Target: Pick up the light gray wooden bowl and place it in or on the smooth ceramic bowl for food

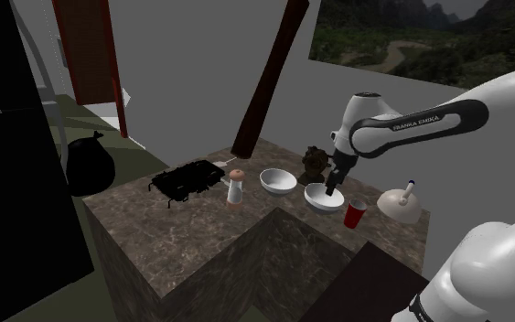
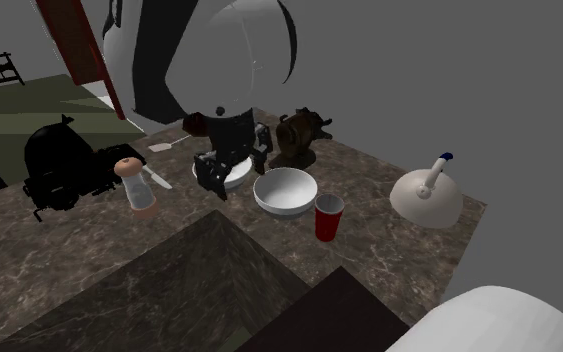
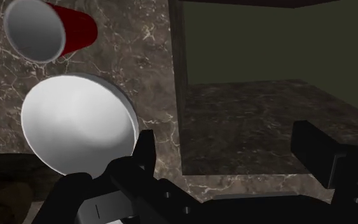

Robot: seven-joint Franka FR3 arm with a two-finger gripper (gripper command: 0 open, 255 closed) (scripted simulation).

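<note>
Pale bowl [image 2: 239, 180] | mostly hidden behind spread hand [image 2: 231, 166] | second bowl [image 2: 286, 192] unobstructed

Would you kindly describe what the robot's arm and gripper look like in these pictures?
The arm has glossy white, rounded shells with dark joints. One dark band along a link bears white lettering, FRANKA EMIKA. The gripper is all black, with two blocky, flat-sided fingers.
</note>
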